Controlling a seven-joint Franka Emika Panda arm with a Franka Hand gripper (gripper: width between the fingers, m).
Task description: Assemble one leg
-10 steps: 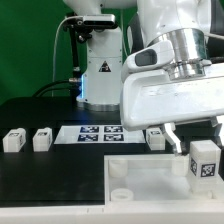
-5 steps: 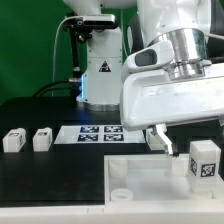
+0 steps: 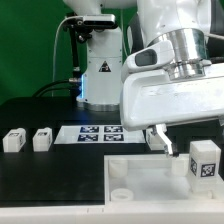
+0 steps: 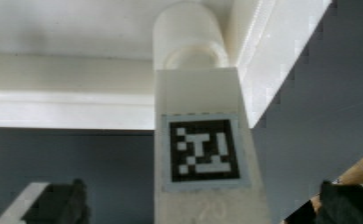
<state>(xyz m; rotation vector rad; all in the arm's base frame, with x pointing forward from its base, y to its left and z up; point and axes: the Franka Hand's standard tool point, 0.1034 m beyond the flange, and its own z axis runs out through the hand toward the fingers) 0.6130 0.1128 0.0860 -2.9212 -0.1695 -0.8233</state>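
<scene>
A leg, a small white block with a black-and-white tag, stands upright at the right end of the large white panel. In the wrist view the leg runs down the middle, its tip against the panel's corner. My gripper is over it and open. Its dark fingers stand well apart on either side of the leg, with gaps. Three more legs lie on the table: two at the exterior view's left and one behind my finger.
The marker board lies flat on the black table behind the panel. A white robot base with cables stands at the back. My arm's large white body fills the upper right of the exterior view.
The visible finger has shifted a little toward the exterior view's left, away from the leg. The leg and the other parts have not moved.
</scene>
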